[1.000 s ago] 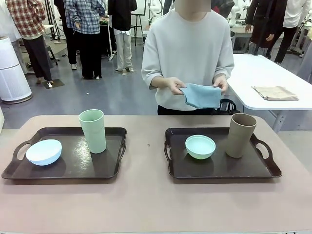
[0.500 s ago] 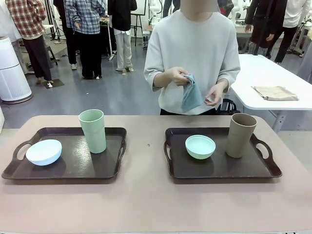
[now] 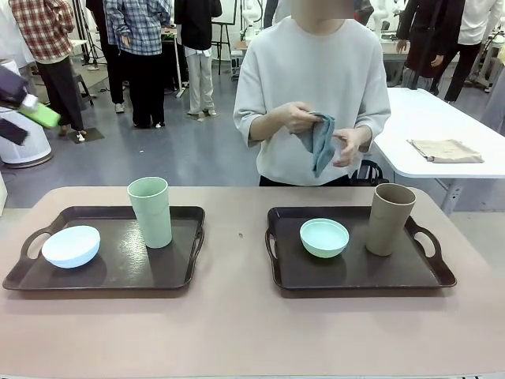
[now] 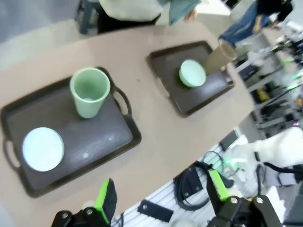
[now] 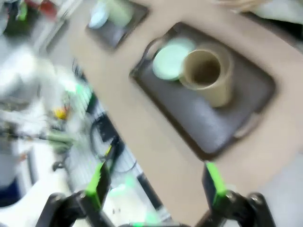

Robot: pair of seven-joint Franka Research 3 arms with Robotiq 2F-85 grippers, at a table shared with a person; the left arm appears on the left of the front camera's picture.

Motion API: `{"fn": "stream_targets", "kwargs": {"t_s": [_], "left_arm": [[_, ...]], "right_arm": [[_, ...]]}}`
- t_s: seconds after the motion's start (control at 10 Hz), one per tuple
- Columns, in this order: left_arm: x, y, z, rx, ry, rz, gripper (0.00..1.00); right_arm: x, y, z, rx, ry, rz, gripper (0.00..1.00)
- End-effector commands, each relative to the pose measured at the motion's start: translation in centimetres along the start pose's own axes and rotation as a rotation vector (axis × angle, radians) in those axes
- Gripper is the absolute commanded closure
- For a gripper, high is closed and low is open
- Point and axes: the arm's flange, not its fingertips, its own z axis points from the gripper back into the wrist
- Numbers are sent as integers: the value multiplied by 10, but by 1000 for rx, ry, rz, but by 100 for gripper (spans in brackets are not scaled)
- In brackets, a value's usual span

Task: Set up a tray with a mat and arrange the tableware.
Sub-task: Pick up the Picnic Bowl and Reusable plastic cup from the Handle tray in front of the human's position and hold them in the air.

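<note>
Clearly the mat, a blue-grey cloth (image 3: 319,142), is not on the table (image 3: 237,339) yet: it hangs bunched and long-axis-down between the person's hands (image 3: 296,118) at the far side, across from the gap between the trays and a little toward the right tray (image 3: 355,275). That tray carries the mint green bowl (image 3: 324,237) and, beside it, the tan brown cup (image 3: 390,219). The left tray (image 3: 118,275) carries the pale green cup (image 3: 150,212) and the pale blue bowl (image 3: 71,245) near its outer handle. Both end effectors hang high over the near side, jaws wide and holding nothing: the left end effector (image 4: 163,194) looks down on the left tray, the right end effector (image 5: 155,184) on the right tray. I'd judge the right arm slightly nearer the cloth. The bare strip between the trays is the open room.
</note>
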Motion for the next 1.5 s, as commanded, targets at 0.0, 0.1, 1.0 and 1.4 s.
{"fn": "stream_targets", "kwargs": {"t_s": [0.0, 0.1, 1.0, 1.4], "left_arm": [[19, -23, -34, 101, 83, 24, 0], [23, -38, -53, 139, 104, 18, 0], [15, -56, -88, 133, 143, -2, 0], [86, -125, -135, 231, 177, -81, 0]], "right_arm": [[-12, -25, 11, 267, 94, 150, 0], [-15, -32, 7, 300, 127, 198, 0], [-14, -38, -10, 301, 99, 218, 0], [14, -135, -52, 299, -36, 523, 0]]}}
